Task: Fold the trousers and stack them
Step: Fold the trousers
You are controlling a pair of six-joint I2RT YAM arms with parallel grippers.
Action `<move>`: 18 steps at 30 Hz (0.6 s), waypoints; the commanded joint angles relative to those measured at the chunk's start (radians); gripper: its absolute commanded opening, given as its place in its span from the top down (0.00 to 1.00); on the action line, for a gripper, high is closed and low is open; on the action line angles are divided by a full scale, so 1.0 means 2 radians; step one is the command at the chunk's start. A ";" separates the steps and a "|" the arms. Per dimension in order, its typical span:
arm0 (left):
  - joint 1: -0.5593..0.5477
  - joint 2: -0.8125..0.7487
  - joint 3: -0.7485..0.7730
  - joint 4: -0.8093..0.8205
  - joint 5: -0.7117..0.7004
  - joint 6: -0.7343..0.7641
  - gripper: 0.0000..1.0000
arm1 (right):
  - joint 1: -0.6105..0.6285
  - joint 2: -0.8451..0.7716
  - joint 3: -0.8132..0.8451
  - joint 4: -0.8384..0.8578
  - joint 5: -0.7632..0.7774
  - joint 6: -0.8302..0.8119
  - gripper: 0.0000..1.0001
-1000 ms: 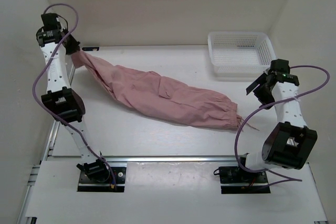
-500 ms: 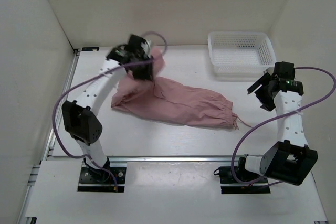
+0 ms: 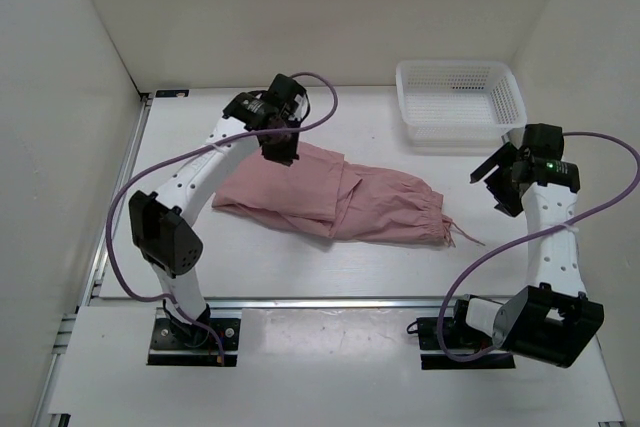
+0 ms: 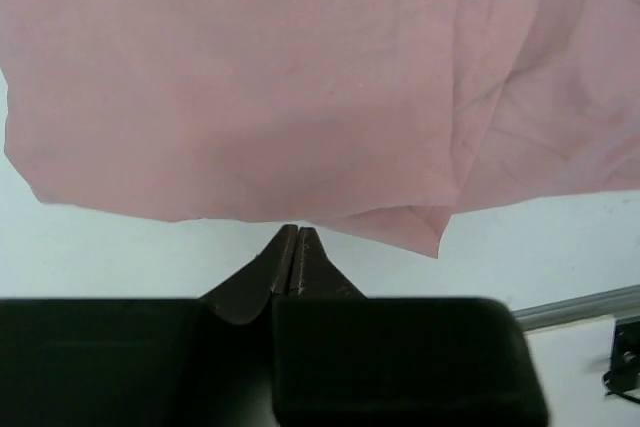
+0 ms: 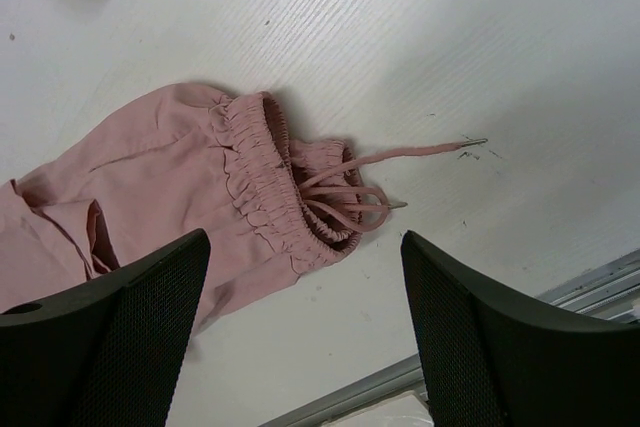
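Observation:
The dusty-pink trousers point(image 3: 340, 202) lie folded over on themselves across the middle of the table. Their gathered elastic end point(image 5: 265, 172) and loose drawstrings point(image 5: 400, 154) point right. My left gripper point(image 3: 281, 152) hangs above the folded layer's middle, toward the back. In the left wrist view its jaws point(image 4: 295, 233) are shut with nothing between them, and the trousers point(image 4: 250, 77) lie flat below. My right gripper point(image 3: 497, 182) is open, raised above the table just right of the elastic end, holding nothing. Its two fingers point(image 5: 130, 317) frame that end in the right wrist view.
A white mesh basket point(image 3: 455, 97) stands at the back right, behind the right gripper. A metal rail point(image 3: 330, 302) runs along the table's near edge. White walls close in the left, back and right sides.
My left arm swung from the far left corner to the middle, carrying the trousers' left end over the rest. The cloth now lies folded and the jaws are off it. The right arm hardly moved.

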 commanded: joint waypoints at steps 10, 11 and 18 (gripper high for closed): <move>-0.096 0.105 0.050 0.021 0.012 -0.017 0.26 | -0.002 -0.025 -0.019 -0.004 -0.019 -0.017 0.18; -0.096 0.115 0.054 0.021 0.012 -0.022 0.26 | -0.002 -0.025 -0.019 -0.004 -0.019 -0.017 0.18; -0.125 0.165 0.051 0.016 0.012 -0.013 0.01 | -0.002 -0.029 -0.013 -0.014 -0.019 -0.023 0.18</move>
